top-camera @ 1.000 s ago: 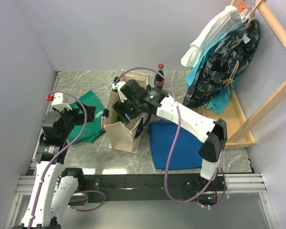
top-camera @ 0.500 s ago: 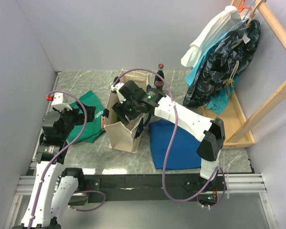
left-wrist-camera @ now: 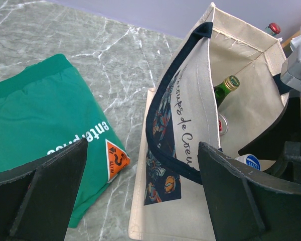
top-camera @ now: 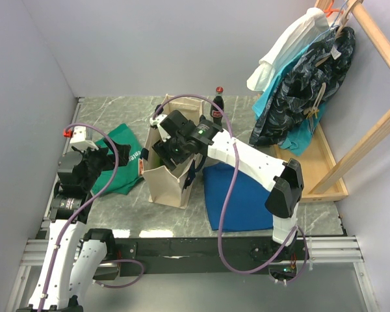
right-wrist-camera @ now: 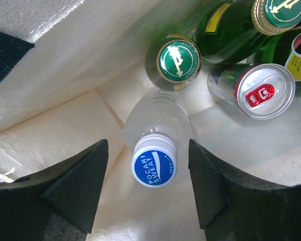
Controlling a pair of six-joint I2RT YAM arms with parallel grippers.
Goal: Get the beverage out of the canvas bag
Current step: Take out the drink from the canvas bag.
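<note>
Clear plastic bottle with a round blue-and-white cap [right-wrist-camera: 154, 165] stands upright inside the boxy cream canvas bag [right-wrist-camera: 50, 115], beside smooth green glass bottles [right-wrist-camera: 178, 60] and a shiny silver can [right-wrist-camera: 263, 90]. Your right gripper [right-wrist-camera: 147, 150] is down in the bag, its black fingers spread wide, one on each side of the cap. Your left gripper [left-wrist-camera: 143, 150] is spread wide too, outside the bag above the soft green cloth [left-wrist-camera: 35, 120].

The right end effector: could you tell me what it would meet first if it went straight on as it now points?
Most likely the blue cap of the clear bottle, centred between the right end effector's open fingers inside the canvas bag; the gap to it is hard to judge.
</note>
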